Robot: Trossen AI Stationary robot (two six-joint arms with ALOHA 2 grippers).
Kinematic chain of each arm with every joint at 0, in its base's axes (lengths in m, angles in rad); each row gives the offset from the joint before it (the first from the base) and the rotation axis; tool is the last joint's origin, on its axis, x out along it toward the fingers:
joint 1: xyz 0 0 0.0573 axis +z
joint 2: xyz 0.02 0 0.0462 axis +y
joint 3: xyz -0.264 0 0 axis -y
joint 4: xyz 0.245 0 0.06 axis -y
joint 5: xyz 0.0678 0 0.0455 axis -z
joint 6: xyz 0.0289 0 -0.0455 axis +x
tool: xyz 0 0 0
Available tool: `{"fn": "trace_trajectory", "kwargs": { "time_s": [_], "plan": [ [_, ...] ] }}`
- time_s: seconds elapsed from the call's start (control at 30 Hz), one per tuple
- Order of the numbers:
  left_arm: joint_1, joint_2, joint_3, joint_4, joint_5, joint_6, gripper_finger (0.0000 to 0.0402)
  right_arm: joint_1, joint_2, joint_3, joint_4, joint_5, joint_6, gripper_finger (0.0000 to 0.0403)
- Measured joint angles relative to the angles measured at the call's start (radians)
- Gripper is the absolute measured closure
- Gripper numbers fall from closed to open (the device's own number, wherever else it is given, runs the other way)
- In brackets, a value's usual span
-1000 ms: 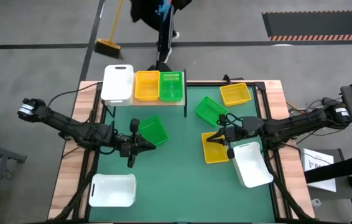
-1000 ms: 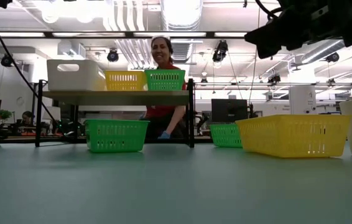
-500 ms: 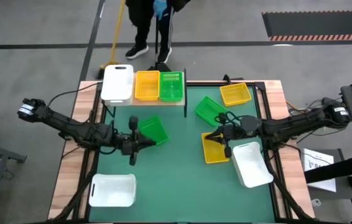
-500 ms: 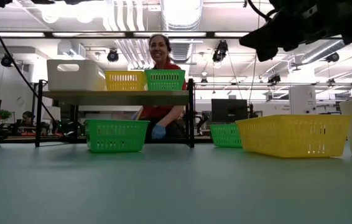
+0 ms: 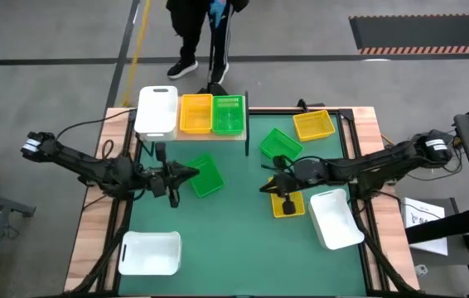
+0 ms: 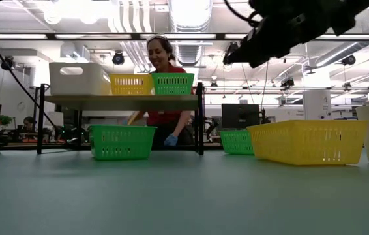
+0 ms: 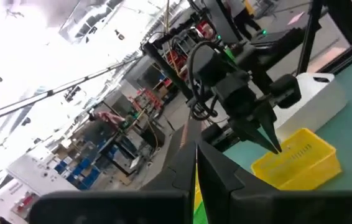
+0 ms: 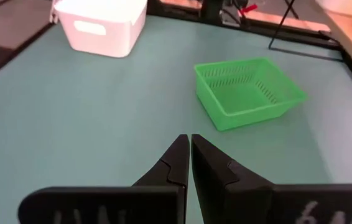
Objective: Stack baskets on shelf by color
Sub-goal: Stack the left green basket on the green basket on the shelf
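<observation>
On the shelf (image 5: 218,136) stand a white basket (image 5: 156,112), a yellow basket (image 5: 195,113) and a green basket (image 5: 228,114) side by side. On the green mat rest two green baskets (image 5: 207,177) (image 5: 280,145), two yellow baskets (image 5: 313,125) (image 5: 287,203) and two white baskets (image 5: 334,218) (image 5: 149,252). My left gripper (image 5: 191,173) hovers shut beside the left green basket's left rim, empty. My right gripper (image 5: 263,188) is shut and empty, up in the air just left of the near yellow basket (image 6: 308,140).
A person (image 6: 165,78) stands behind the shelf at the table's far edge. The shelf's black posts (image 6: 201,117) rise at the mat's far left. Bare mat (image 5: 234,240) lies between the two near white baskets.
My right gripper has moved toward the table's left edge, off the near yellow basket and out over bare mat, staying shut. My left gripper has risen a little and turned toward the left green basket, staying shut. No basket has moved.
</observation>
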Motion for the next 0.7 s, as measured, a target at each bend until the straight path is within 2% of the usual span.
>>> {"fn": "trace_trajectory", "kwargs": {
  "time_s": [0.37, 0.7],
  "plan": [
    [0.0, -0.068, -0.064, 0.0, 0.0, 0.001, 0.0402, 0.0, 0.181, 0.122, 0.0, 0.0, -0.025, 0.0392],
    [0.0, -0.072, -0.065, 0.002, 0.0, 0.002, 0.0402, -0.003, 0.197, 0.138, -0.004, 0.002, -0.036, 0.0392]
  ]
}}
